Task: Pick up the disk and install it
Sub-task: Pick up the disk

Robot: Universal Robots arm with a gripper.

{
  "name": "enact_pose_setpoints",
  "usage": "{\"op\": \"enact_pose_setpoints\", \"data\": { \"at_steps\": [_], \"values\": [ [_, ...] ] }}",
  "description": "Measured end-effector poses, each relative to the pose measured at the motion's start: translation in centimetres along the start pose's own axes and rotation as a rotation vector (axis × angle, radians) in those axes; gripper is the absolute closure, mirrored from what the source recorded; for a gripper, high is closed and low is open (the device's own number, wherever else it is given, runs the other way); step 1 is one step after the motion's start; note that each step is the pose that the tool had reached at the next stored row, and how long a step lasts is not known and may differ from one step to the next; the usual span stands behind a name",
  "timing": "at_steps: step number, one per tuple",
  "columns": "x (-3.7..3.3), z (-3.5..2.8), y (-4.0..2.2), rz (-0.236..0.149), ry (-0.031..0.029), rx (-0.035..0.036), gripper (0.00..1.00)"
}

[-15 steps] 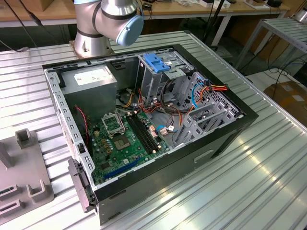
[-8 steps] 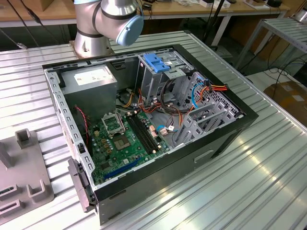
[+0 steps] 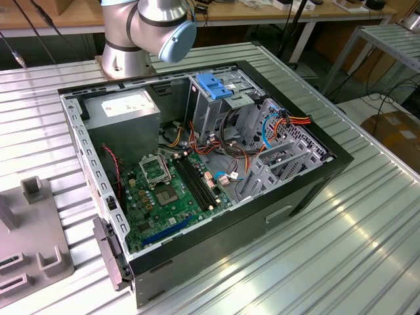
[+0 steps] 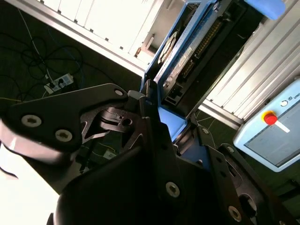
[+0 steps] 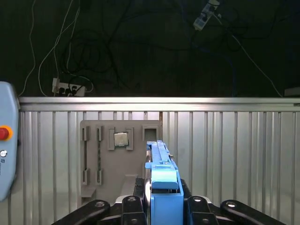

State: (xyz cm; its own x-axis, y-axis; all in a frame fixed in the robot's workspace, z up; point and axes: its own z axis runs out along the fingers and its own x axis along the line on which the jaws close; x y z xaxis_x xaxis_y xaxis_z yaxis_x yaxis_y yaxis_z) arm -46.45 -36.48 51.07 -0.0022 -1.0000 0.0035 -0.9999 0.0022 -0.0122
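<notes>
My gripper (image 5: 162, 199) is shut on the disk (image 5: 161, 176), which stands edge-on between the black fingers (image 5: 134, 202) in the first wrist view, its bright blue carrier rail facing the camera. In the second wrist view the disk (image 4: 187, 56) reaches away from the gripper (image 4: 157, 117), showing its dark underside, a connector row and the blue frame. It hangs in the air above a ribbed metal table (image 5: 234, 150). In the exterior view the open computer case (image 3: 308, 190) lies on its side, with the metal drive cage (image 3: 220, 108) at its far end.
A grey fixture plate (image 5: 117, 161) carrying a small square chip (image 5: 121, 139) lies on the table below the disk. A light blue pendant with a red button (image 5: 4, 140) sits at the table's side. Cables and a power strip (image 5: 70, 86) lie on the dark floor beyond. The arm's base (image 3: 147, 33) stands behind the case.
</notes>
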Motion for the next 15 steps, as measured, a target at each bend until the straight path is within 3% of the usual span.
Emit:
{"op": "enact_pose_setpoints", "data": {
  "at_steps": [5, 8, 15],
  "values": [
    [0.01, -0.02, -0.23, 0.000, -0.0008, 0.0001, 0.63],
    [0.00, 0.00, -1.11, 0.000, -0.0007, 0.0001, 0.63],
    [-0.01, 0.02, -2.45, 0.000, -0.0008, 0.0002, 0.63]
  ]
}}
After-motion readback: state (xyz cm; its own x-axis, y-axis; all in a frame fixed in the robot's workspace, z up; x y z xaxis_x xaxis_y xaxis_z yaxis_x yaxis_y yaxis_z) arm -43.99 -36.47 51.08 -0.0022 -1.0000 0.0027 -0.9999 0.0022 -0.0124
